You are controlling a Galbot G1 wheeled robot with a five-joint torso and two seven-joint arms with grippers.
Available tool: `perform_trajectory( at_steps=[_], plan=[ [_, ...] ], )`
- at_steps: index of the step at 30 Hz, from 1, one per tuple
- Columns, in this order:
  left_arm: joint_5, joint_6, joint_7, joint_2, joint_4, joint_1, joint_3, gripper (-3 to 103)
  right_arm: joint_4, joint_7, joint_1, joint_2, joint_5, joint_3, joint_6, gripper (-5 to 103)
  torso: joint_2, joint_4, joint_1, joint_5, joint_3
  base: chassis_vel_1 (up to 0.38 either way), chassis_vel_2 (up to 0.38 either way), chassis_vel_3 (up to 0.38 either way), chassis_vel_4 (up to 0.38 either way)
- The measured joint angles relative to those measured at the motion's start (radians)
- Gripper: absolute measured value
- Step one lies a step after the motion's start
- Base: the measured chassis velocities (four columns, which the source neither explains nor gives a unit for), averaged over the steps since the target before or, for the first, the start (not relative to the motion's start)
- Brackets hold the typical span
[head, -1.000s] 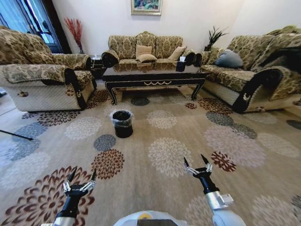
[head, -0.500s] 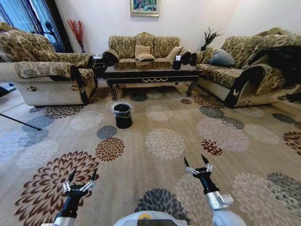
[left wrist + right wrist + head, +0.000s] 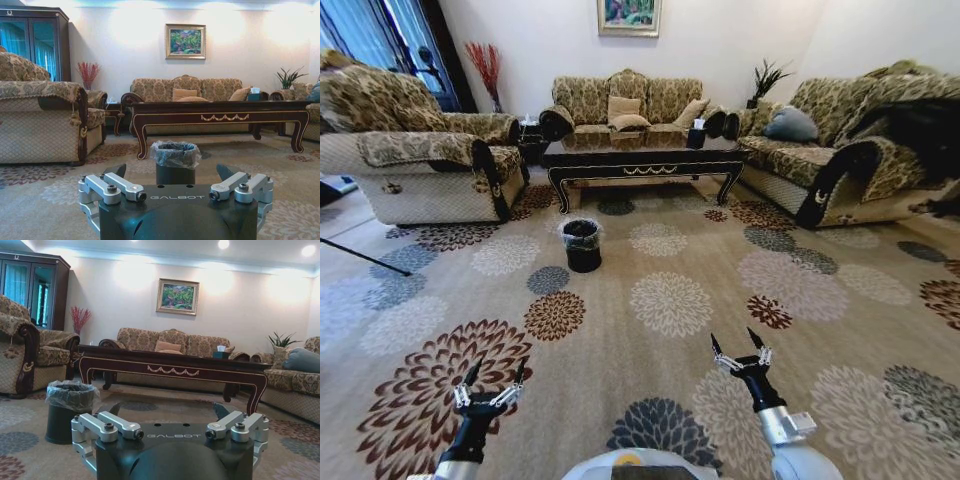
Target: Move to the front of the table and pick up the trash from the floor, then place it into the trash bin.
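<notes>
The table (image 3: 640, 158) is long, low and dark brown, with a shiny top, curved legs and a gold swirl along its front edge. It sits in the upper middle of the head view, in front of the far sofa. The trash bin (image 3: 582, 245) is small, round and black, with a clear bag folded over its rim. It stands upright on the floor (image 3: 650, 360), a bit left of the middle, near the table's left front leg but not touching it. The floor is beige carpet with big round flowers in brown, cream and dark blue. The trash is too small to make out.
</notes>
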Motion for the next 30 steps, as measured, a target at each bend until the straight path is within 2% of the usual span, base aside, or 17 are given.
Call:
perform_trajectory(
  at_steps=[10,30],
  plan=[
    [0.000,0.000,0.000,0.000,0.000,0.000,0.000,100,0.000,0.000,0.000,0.000,0.000,0.000,0.000,100,0.042,0.0000,0.005,0.0000,0.037,0.000,0.000,0.000,0.000],
    [0.000,0.000,0.000,0.000,0.000,0.000,0.000,100,0.000,0.000,0.000,0.000,0.000,0.000,0.000,100,0.088,0.0000,0.015,0.0001,0.074,0.000,0.000,0.000,0.000]
  ],
)
